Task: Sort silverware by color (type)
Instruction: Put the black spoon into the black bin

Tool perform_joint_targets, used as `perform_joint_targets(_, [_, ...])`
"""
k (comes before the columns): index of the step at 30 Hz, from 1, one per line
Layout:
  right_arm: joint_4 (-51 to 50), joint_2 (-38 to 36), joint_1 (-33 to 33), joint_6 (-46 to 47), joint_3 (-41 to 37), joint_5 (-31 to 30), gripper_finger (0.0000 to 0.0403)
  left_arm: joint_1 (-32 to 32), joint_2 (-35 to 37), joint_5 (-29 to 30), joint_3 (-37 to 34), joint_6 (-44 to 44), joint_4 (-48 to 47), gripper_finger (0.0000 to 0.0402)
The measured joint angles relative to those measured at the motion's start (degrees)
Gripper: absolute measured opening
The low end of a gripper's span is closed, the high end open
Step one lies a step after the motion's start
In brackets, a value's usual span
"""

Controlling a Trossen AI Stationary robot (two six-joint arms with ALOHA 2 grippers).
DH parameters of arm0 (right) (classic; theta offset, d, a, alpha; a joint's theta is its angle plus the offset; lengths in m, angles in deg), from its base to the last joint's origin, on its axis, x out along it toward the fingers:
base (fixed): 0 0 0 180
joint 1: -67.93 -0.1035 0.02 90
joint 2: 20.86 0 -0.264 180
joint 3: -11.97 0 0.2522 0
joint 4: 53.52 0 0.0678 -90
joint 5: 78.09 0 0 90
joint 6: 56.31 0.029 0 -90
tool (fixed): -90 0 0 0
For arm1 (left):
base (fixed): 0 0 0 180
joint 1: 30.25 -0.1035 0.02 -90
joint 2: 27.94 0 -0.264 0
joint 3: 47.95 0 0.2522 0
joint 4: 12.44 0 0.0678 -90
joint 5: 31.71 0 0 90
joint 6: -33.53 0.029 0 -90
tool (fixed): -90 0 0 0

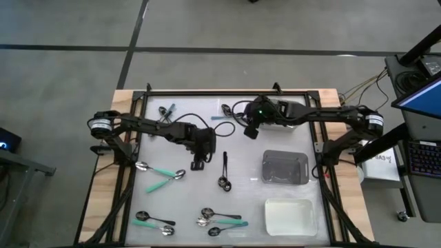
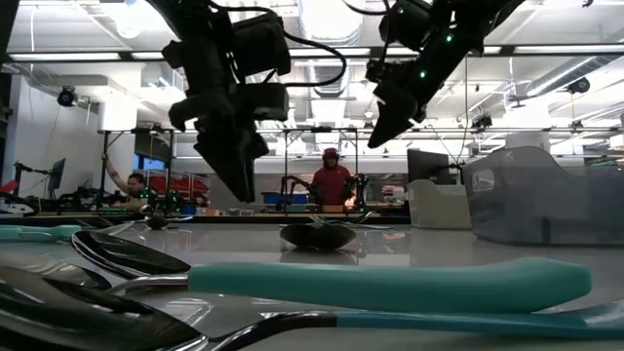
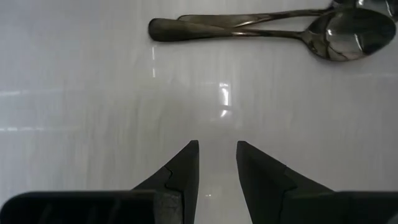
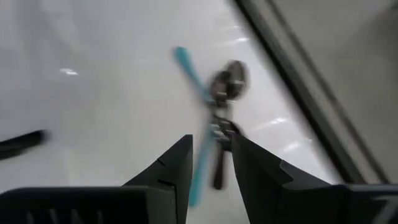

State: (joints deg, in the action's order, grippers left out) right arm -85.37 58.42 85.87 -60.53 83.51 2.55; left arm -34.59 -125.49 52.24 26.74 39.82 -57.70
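Observation:
The silverware lies scattered on the white tabletop. Two dark spoons (image 1: 224, 173) (image 3: 261, 25) lie side by side near the middle, a little to the right of my left gripper (image 1: 198, 164) (image 3: 217, 146), which points down, open and empty. A teal-handled spoon crossed with a dark spoon (image 1: 224, 112) (image 4: 214, 106) lies near the far edge. My right gripper (image 1: 249, 131) (image 4: 211, 138) hangs open above the table just right of that pair, slanting down at it and touching nothing. More teal-handled spoons (image 1: 160, 176) lie at the left.
A grey tray (image 1: 284, 167) and a white tray (image 1: 291, 215) stand at the right. Further spoons lie along the near edge (image 1: 220, 220) (image 1: 151, 220) and at the far left (image 1: 167, 111). A black frame (image 1: 227, 93) rims the table. People stand in the room beyond (image 2: 331, 175).

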Motion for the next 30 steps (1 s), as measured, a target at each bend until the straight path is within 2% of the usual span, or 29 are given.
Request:
perform_joint_targets(4, [-0.2, 0.1, -2.6, 0.2, 0.0, 3.7, 0.0100, 0.0, 0.0, 0.1, 0.0, -4.0, -1.1, 0.0090])
perform_joint_targets(7, [-0.5, 1.3, -5.5, 0.9, 0.0, 5.6, 0.0103, 0.0, 0.2, 0.1, 0.0, -6.2, -6.6, 0.0090])
perform_joint_targets(10, [-0.5, 3.2, -9.1, -1.5, 0.0, 6.8, 0.0107, 0.2, 1.0, 1.5, -0.5, -9.1, -11.2, 0.0090])
perform_joint_targets(14, [1.3, 5.7, -12.7, -6.0, 0.0, 6.7, 0.0109, 1.1, 4.4, 2.4, -3.6, -12.9, -11.8, 0.0090])
perform_joint_targets(18, [5.5, 8.5, -13.7, -5.1, 0.0, 6.9, 0.0105, 2.5, 11.1, 2.7, -9.0, -18.9, -9.5, 0.0090])
perform_joint_targets(24, [9.0, 12.6, -13.8, -5.3, 0.0, 10.9, 0.0107, 5.3, 24.4, 8.2, -18.1, -28.4, -1.7, 0.0090])
perform_joint_targets(30, [14.2, 16.4, -15.0, -13.4, 0.0, 15.9, 0.0099, 7.5, 35.1, 13.6, -23.3, -33.0, 6.3, 0.0090])
